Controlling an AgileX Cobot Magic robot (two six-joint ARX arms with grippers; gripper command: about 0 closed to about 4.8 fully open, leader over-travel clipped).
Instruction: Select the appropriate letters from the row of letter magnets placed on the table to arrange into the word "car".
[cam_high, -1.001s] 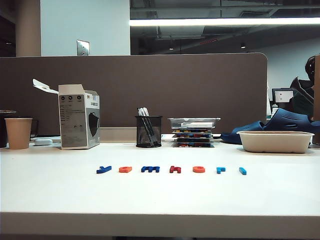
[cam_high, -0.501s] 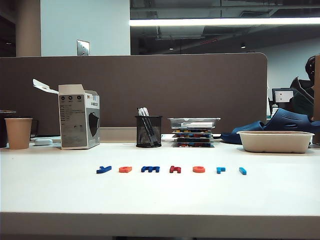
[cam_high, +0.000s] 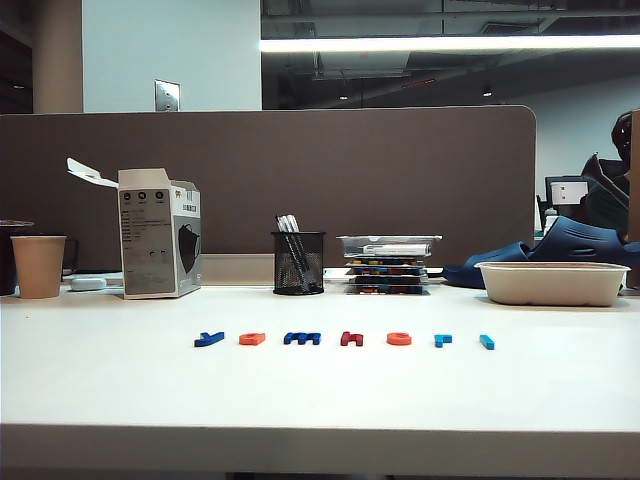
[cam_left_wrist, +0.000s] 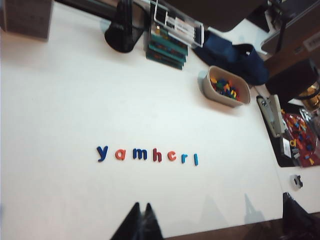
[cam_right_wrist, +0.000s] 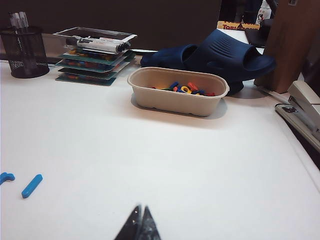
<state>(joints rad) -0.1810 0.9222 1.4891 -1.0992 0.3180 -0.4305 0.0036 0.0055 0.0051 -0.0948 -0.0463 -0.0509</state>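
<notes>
The left gripper (cam_left_wrist: 142, 220), fingertips together, shows at the bottom edge above the white table (cam_left_wrist: 60, 100). Mid-frame runs the row of letter magnets (cam_left_wrist: 147, 154), reading y-a-m-h-c-r-l. A beige tray (cam_left_wrist: 220, 96) of coloured pieces sits upper right.

row of letter magnets (cam_high: 345, 339): seven, flat, mid-frame on white table (cam_high: 150, 390) | orange a (cam_high: 252, 339) | orange-red c (cam_high: 398, 339) | light-blue r (cam_high: 442, 340)

White table (cam_high: 320, 400), dark-blue "y" (cam_left_wrist: 102, 152) and "m" (cam_left_wrist: 139, 154), orange "a" (cam_left_wrist: 120, 154), dark-red "h" (cam_left_wrist: 157, 155), orange-red "c" (cam_left_wrist: 172, 156), light-blue "r" (cam_left_wrist: 184, 159), beige tub (cam_right_wrist: 175, 102) holding multicoloured letters, black mesh pen cup (cam_high: 298, 263), tan paper cup (cam_high: 39, 266), black left gripper (cam_left_wrist: 141, 220) and right gripper (cam_right_wrist: 139, 220).
</notes>
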